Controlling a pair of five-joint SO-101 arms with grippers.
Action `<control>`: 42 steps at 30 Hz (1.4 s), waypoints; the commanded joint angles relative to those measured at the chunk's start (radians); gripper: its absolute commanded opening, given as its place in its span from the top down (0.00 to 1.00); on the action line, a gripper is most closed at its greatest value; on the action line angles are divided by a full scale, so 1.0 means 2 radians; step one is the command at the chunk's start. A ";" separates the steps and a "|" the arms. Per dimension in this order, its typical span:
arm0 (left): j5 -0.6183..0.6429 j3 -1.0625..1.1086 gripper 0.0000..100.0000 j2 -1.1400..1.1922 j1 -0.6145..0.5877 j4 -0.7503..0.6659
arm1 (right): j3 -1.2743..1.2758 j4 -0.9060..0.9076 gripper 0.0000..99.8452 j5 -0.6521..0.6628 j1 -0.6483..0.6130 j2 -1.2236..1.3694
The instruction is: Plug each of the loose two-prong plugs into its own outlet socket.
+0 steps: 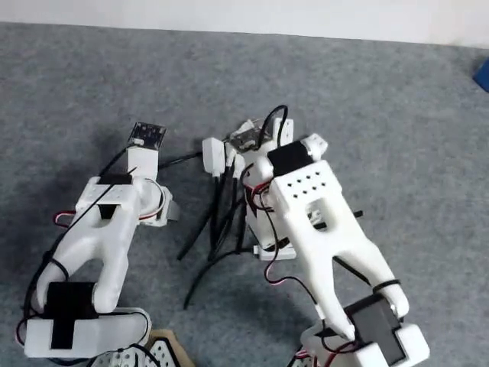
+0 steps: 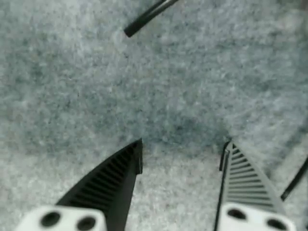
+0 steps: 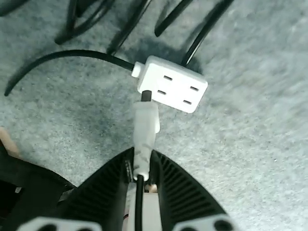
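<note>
One plug (image 3: 145, 122) is in hand: the right gripper (image 3: 142, 155) pinches its white body from both sides, and the plug's black cord runs back between the fingers. The plug's dark tip sits against the near edge of the white outlet block (image 3: 173, 86), beside the closest pair of slots and not visibly in them. Whether the prongs have entered anything I cannot tell. Two pairs of slots on the block's face look unfilled.

I judge the step to be the first insertion, at the alignment stage. The next move seems to call for shifting the tip sideways across the block's face until it is over a slot pair, squaring the prongs to the slots, then pushing straight in. The block lies loose on the grey felt (image 3: 250, 159), so it may slide away under the push.

The left gripper (image 2: 183, 143) hangs with fingers spread wide over bare felt, well apart from the block, holding nothing. A black cable end (image 2: 144, 19) lies just beyond it, and loose black cables (image 1: 218, 222) trail away from the block.
</note>
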 commanded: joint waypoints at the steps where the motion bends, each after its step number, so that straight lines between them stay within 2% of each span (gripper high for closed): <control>1: 0.002 -0.001 0.74 -0.013 -0.003 -0.010 | -0.019 0.013 0.99 -0.008 0.012 0.000; 9: -0.015 0.019 0.74 -0.018 0.006 -0.030 | -0.018 0.013 0.99 0.016 0.069 0.005; 18: -0.015 0.020 0.74 -0.018 0.008 -0.030 | -0.023 0.013 0.99 0.018 0.069 0.082; 25: -0.016 0.020 0.74 -0.018 0.009 -0.030 | -0.029 0.013 0.99 0.014 0.071 0.061; 33: -0.016 0.020 0.74 -0.018 0.009 -0.030 | -0.035 0.013 0.99 0.009 0.105 0.061; 42: -0.016 0.020 0.74 -0.018 0.009 -0.029 | -0.037 0.011 0.99 0.008 0.103 0.063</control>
